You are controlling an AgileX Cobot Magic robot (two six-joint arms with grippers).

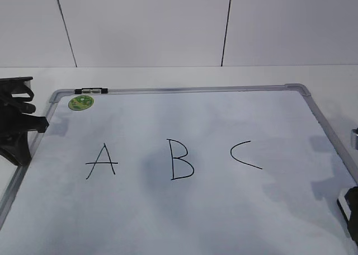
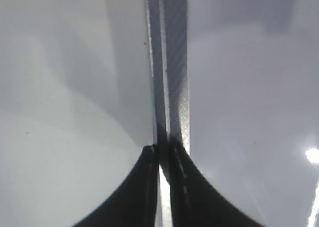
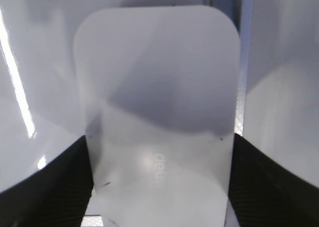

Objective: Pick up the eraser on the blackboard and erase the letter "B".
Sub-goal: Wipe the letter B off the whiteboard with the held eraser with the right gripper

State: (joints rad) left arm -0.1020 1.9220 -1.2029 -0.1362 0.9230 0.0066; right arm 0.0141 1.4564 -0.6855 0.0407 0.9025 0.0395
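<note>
1. The eraser (image 3: 157, 117) lies flat on the blackboard (image 1: 224, 210) at its right edge, seen white side up in the right wrist view, between the right gripper's (image 3: 159, 187) fingers.
2. Those fingers (image 3: 50, 187) flank both long sides of the eraser; I cannot tell whether they press it.
3. The letter "B" (image 1: 182, 160) stands whole at mid-board, between "A" (image 1: 102, 162) and "C" (image 1: 245, 155).
4. The left gripper (image 2: 163, 187) rests over the board's left frame, fingers together.
5. A green sticker (image 1: 81, 102) sits in the top-left corner.

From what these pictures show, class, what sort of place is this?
Probably a robot test bench, not a classroom: a silver-framed white dry-erase board lies flat on a plain white table, lettered A, B, C, with a black end effector at its left edge.
</note>
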